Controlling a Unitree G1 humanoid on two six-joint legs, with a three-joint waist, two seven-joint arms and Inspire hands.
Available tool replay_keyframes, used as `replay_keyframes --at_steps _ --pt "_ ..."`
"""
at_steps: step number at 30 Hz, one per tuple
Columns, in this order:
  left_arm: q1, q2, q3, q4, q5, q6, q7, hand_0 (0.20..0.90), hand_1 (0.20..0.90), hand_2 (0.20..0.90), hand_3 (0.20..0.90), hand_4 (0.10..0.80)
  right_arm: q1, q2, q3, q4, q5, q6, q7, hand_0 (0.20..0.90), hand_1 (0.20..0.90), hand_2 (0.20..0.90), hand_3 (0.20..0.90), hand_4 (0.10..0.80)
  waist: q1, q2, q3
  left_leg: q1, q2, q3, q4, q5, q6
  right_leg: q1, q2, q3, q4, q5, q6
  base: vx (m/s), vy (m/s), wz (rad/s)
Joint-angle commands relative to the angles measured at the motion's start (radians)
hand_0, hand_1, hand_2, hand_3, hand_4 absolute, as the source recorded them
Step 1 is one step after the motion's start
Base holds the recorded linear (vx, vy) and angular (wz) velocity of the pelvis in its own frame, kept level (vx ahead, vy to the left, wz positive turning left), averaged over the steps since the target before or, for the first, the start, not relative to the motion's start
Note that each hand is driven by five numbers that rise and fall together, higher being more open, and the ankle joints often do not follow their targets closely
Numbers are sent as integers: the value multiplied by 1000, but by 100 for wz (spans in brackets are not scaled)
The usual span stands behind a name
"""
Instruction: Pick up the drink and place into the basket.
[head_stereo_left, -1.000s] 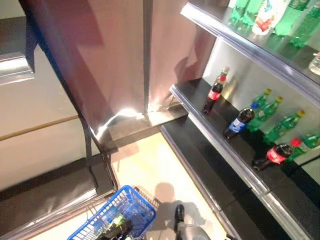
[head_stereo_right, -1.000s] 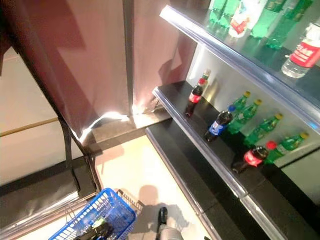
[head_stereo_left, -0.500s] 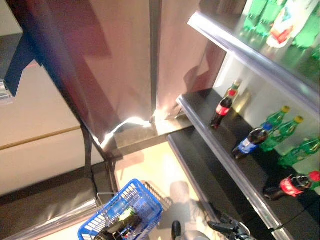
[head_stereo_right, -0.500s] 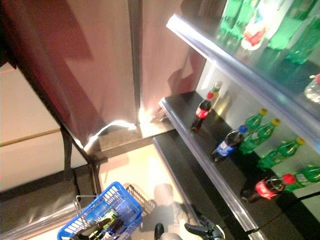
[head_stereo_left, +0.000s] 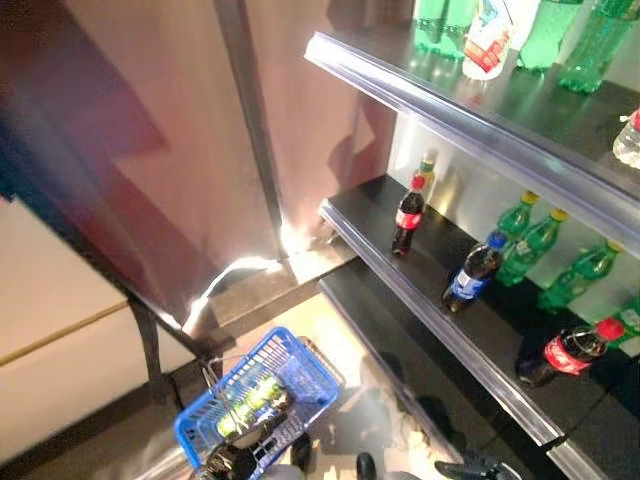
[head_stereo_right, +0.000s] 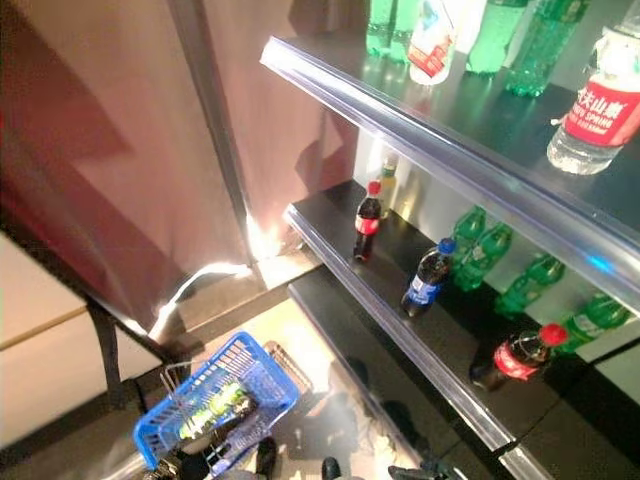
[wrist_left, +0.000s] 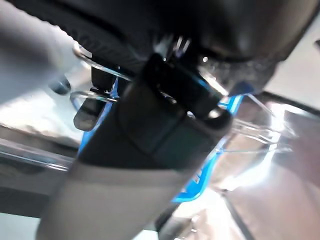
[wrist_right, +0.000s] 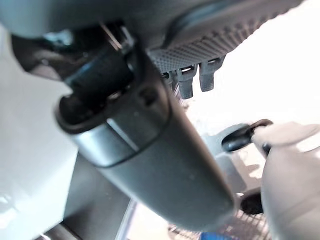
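Note:
A blue wire basket (head_stereo_left: 305, 372) hangs low over the floor with a green-labelled drink (head_stereo_left: 250, 400) lying in it. My left hand (head_stereo_left: 227, 463) sits at its near end; in the left wrist view the hand (wrist_left: 165, 115) is curled round the basket's wire handle (wrist_left: 95, 70). My right hand (head_stereo_left: 468, 467) shows at the bottom edge beside the lowest shelf, with relaxed fingers (wrist_right: 189, 82) holding nothing. On the middle shelf stand a red-capped cola bottle (head_stereo_left: 407, 217) and a blue-labelled dark bottle (head_stereo_left: 472, 275). Another cola bottle (head_stereo_left: 568, 352) stands further right.
Green bottles (head_stereo_left: 530, 243) line the back of the middle shelf. The upper shelf (head_stereo_left: 450, 110) carries more green bottles, a white and red bottle (head_stereo_left: 487, 40) and a water bottle (head_stereo_right: 592, 110). A brown curtain wall (head_stereo_left: 160, 170) stands at the left.
The whole view has shifted, so the camera has moved. The basket now shows more fully, further up and to the right. The right hand sits lower at the bottom edge.

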Motion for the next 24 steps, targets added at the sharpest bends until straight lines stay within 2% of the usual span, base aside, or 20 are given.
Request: replay_keyframes --at_steps 1,8,11,14,18,19,20,21,24 --pt "-74 38 -9 -45 -45 -96 -139 300 300 300 200 100 0 -40 12 19 -17 -53 17 900 900 900 900 800 -24 -44 -51 17 -52 34 3 -45 9 31 11 -53 75 -91 34 147 197 -31" --pt "-96 47 -35 6 -32 -105 -151 300 300 300 200 100 37 -18 11 26 4 -81 25 900 900 900 900 800 -47 -49 -74 73 -59 65 -53 -59 31 -12 -6 -70 90 -79 60 80 102 -18" --pt "-94 56 -33 26 -22 -121 -149 300 300 300 200 100 44 2 12 14 1 -88 28 900 900 900 900 800 -49 -63 -67 75 -58 96 -66 -65 37 -64 -30 -103 85 -40 86 -25 30 -35" --pt "-93 68 -18 9 -45 -135 -135 300 300 300 200 100 29 18 31 4 -39 -89 32 900 900 900 900 800 -32 -65 -43 69 -28 156 -67 -69 37 -108 -86 -166 118 -24 118 -157 -66 -87" --pt "-99 72 -8 11 -52 -138 -127 300 300 300 200 100 17 28 22 15 -30 -85 12 900 900 900 900 800 -13 -63 -41 57 -5 192 -59 -78 47 -93 -171 -190 110 8 152 -147 -207 -82" --pt "-98 77 -3 11 -63 -138 -124 300 300 300 200 100 17 25 21 11 -45 -84 13 900 900 900 900 800 -6 -63 -42 55 9 205 -52 -80 35 -86 -211 -210 88 37 163 -102 -329 -63" --pt "-99 82 2 5 -76 -135 -127 300 300 300 200 100 11 21 23 5 -48 -82 19 900 900 900 900 800 -2 -64 -39 51 22 214 -47 -78 25 -85 -227 -218 80 43 167 -102 -259 -53" --pt "-99 83 3 4 -78 -134 -127 300 300 300 200 100 10 20 24 5 -48 -81 20 900 900 900 900 800 -1 -64 -38 51 24 215 -45 -79 23 -85 -229 -218 79 44 167 -90 -222 -45" --pt "-113 92 14 7 -106 -126 -109 300 300 300 200 100 -14 18 40 7 -56 -54 15 900 900 900 900 800 5 -72 -27 29 80 224 -7 -73 -11 -84 -224 -224 56 31 178 -34 -259 -67"
